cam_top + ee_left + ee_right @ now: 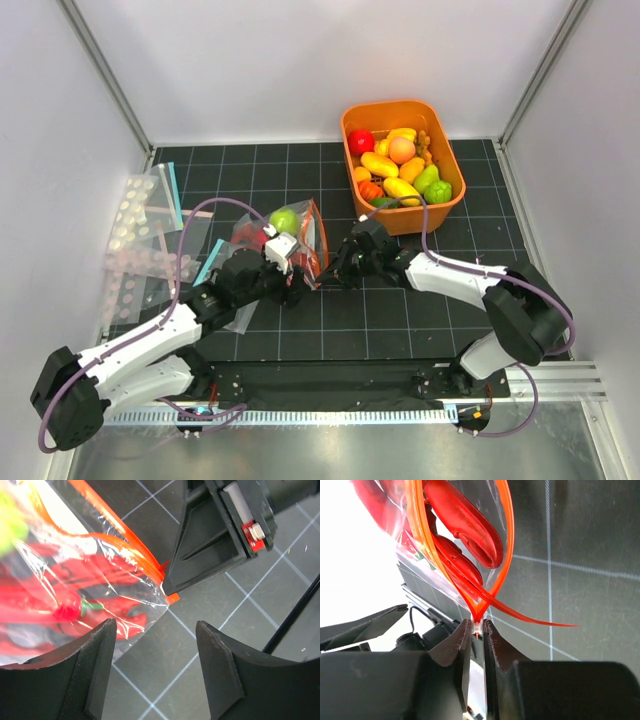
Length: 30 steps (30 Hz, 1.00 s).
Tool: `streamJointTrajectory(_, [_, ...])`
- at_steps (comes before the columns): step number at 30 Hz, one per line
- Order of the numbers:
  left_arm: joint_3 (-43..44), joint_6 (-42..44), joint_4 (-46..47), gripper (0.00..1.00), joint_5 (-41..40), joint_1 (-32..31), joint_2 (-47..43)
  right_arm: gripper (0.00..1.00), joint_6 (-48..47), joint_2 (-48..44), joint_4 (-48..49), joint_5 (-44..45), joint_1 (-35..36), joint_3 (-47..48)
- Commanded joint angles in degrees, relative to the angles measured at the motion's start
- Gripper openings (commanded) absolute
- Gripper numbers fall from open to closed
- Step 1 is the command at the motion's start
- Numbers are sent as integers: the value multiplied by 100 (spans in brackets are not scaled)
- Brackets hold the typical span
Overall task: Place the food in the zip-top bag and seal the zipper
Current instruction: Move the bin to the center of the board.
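Zip-top bag (305,238) lies mid-worktop (400,330), lobster (462,522) inside. Green fruit (286,220) sits at its 11 o'clock end, apparently inside too. Right claw (477,626) is clenched on the zipper (508,555) corner, at the bag's 4 o'clock; the strips gape apart beyond the pinch. Left claw (155,630) is released and spread wide, bag corner beside one finger.

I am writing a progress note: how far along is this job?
Done: the red plastic lobster and round light-green fruit lie inside the clear crinkly zip-top bag. In hand: the right gripper pinches one end of the red-orange zipper strip; the left gripper is open beside it. Remaining: pressing the gaping strip shut.
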Motion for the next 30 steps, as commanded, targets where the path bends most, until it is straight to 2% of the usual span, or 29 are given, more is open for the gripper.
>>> streamJointTrajectory(1, [68,1035,330,67,323,-29,-27,1,398,-322,-64,-155,41,300])
streamJointTrajectory(7, [-46,1158,717,58,403,-143,87,1,724,-287,-433,-200,41,590])
streamJointTrajectory(15, [-292,1334,1368,53,360,-301,429,1,1040,-243,-513,-208,41,705])
streamJointTrajectory(18, [-310,1352,1508,43,229,-328,605,1,1111,-296,-469,-191,41,696])
streamJointTrajectory(19, [-319,1352,1543,37,149,-337,640,1,1111,-313,-469,-182,41,696])
streamJointTrajectory(22, [-363,1360,1666,29,-1,-346,711,1,1146,-375,-486,-165,41,687])
streamJointTrajectory(30, [-275,1360,1798,22,70,-363,1018,1,1216,-463,-513,-164,41,643])
